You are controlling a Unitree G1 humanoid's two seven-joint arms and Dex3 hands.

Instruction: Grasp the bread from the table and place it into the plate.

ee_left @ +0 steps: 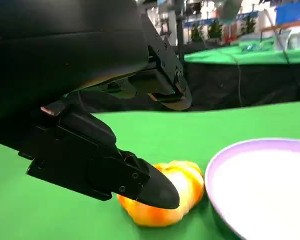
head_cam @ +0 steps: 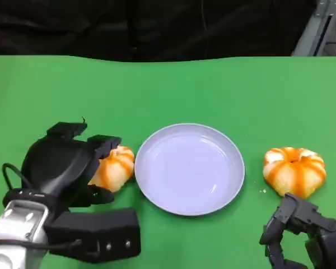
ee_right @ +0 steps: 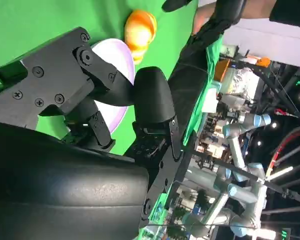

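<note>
Left hand (head_cam: 73,162) seen nearest, fingers open near bread (head_cam: 113,168), hovering over green table (head_cam: 213,89) just left of lavender plate (head_cam: 189,168). Right hand (head_cam: 302,238) curled, nothing held, near second bread (head_cam: 294,170). No writing legible.

The plate (head_cam: 189,168) sits mid-worktop (head_cam: 168,89). One bread (head_cam: 115,168) lies just left of it, near the left hand (head_cam: 67,162). Another bread (head_cam: 294,170) lies right, behind the right hand (head_cam: 302,232).

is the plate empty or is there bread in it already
Empty. The plate shows bare lavender surface in the head view; one bread lies beside its rim at the left hand, another bread on the table.
</note>
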